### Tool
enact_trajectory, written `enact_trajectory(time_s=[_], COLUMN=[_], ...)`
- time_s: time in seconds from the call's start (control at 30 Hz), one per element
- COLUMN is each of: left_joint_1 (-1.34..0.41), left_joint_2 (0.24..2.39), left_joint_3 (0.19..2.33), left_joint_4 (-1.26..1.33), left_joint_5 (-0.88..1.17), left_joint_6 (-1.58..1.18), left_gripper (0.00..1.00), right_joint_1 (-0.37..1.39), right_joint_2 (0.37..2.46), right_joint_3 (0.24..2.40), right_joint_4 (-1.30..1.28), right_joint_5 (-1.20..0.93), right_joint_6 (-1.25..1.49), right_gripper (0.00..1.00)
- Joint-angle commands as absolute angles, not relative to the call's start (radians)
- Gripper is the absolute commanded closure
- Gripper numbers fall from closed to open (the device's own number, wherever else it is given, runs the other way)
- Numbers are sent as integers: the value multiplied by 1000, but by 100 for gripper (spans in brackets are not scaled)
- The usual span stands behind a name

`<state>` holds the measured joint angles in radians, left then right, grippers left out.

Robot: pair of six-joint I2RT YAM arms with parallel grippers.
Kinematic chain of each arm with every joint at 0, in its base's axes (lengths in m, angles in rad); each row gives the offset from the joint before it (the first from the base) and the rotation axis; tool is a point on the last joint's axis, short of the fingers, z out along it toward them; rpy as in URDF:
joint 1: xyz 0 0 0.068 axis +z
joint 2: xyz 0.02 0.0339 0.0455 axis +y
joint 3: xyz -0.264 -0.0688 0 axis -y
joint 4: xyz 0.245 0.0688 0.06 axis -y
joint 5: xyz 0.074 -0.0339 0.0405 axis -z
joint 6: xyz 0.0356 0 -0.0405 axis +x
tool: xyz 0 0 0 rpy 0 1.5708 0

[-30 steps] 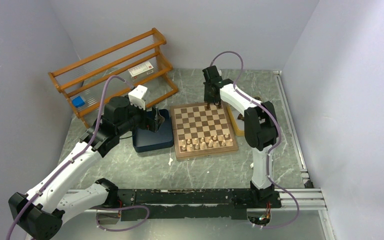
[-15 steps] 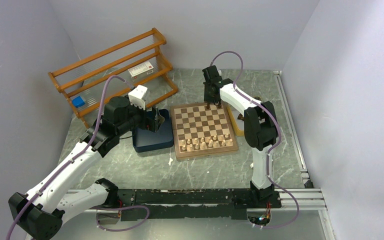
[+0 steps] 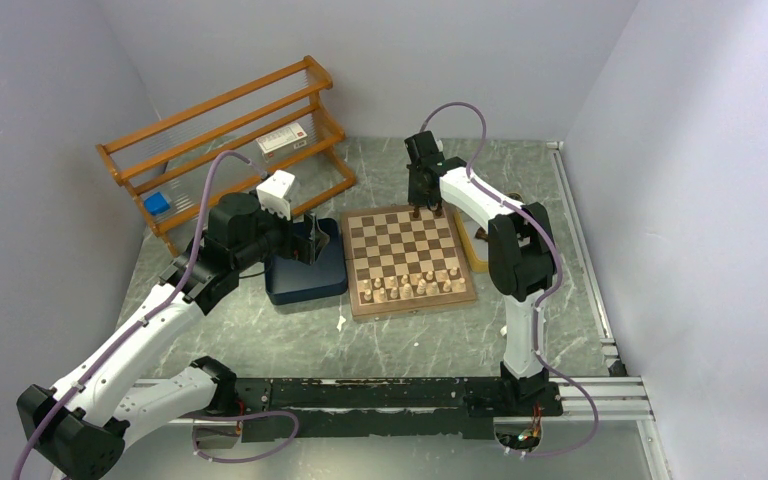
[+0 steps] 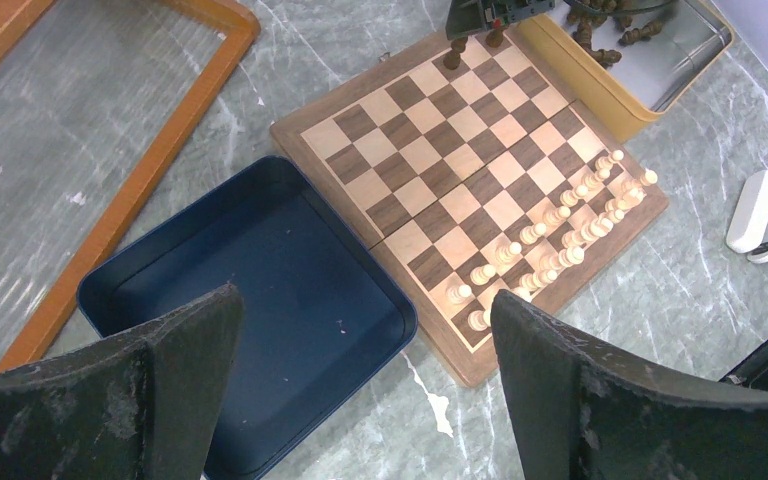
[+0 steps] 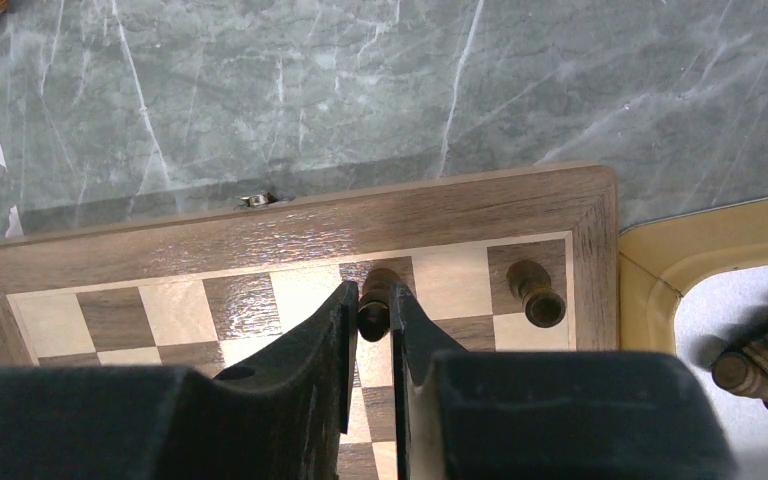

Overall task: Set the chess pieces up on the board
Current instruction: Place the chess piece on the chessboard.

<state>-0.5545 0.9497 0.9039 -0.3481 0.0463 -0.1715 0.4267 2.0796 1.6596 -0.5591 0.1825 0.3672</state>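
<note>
Since nothing moves across the last second, the right gripper (image 5: pixel 371 305) stays nearly closed on a small dark brown turned wooden chess piece (image 5: pixel 378 283), pinched between its fingers over the checked wooden board (image 5: pixel 290 225) directly below (far row; release still owed). Left gripper (image 4: pixel 365 300) gapes wide, empty.

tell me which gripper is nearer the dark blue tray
left. the left gripper hangs open right over the dark blue tray; the right gripper is across at the far edge of the board, shut on a dark chess piece
</note>
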Motion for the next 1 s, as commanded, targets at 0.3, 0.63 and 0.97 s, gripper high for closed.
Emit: enact_trajectory(time_s=[0.3, 0.63, 0.97], left_joint_1=[-563, -562, -562], left_joint_2=[928, 931, 931], left_joint_3=[897, 897, 897], left_joint_4=[-331, -333, -334], left_joint_5=[35, 32, 30], left_joint_6=[-159, -160, -159], left_gripper=[2, 2, 2], right_joint_1=[431, 432, 431], right_joint_2=[2088, 2069, 2027], right_joint_3=[1680, 1695, 1698], right_joint_4=[-592, -585, -585], right_joint_5=[185, 193, 207], right_joint_6=[375, 368, 362], right_gripper=[71, 61, 53])
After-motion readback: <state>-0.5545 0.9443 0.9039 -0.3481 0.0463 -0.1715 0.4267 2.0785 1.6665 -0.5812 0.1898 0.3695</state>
